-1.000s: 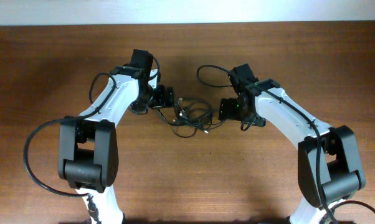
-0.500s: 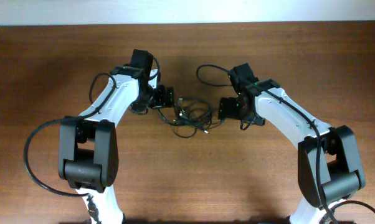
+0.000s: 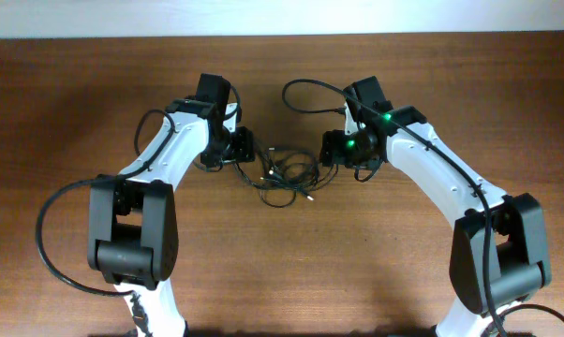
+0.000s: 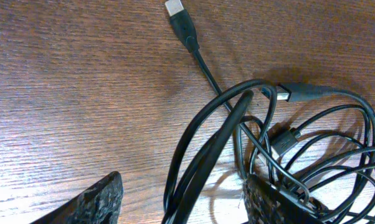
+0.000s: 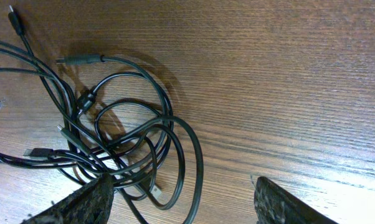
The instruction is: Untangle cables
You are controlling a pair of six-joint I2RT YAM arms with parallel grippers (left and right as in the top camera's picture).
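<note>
The cables (image 3: 287, 180) lie as a knotted bundle of thin black wires on the table between my two arms. My left gripper (image 3: 252, 150) is at the bundle's left edge and my right gripper (image 3: 327, 154) at its right edge. In the left wrist view the left gripper (image 4: 187, 202) is open, with a doubled strand of the cables (image 4: 206, 143) running between its fingers (image 4: 103, 199). A metal USB plug (image 4: 173, 7) points away. In the right wrist view the right gripper (image 5: 181, 205) is open, and loops of the cables (image 5: 131, 143) reach in between its fingers (image 5: 81, 202).
The wooden table (image 3: 282, 271) ends at the back edge (image 3: 282, 36) near the wall. The right arm's thick cable (image 3: 305, 89) arches behind the bundle. The left arm's thick cable (image 3: 48, 234) loops out at the left.
The right arm has swung left and toward the back, bringing its gripper up to the bundle's right edge. Both grippers' jaws have narrowed. The left arm has barely moved.
</note>
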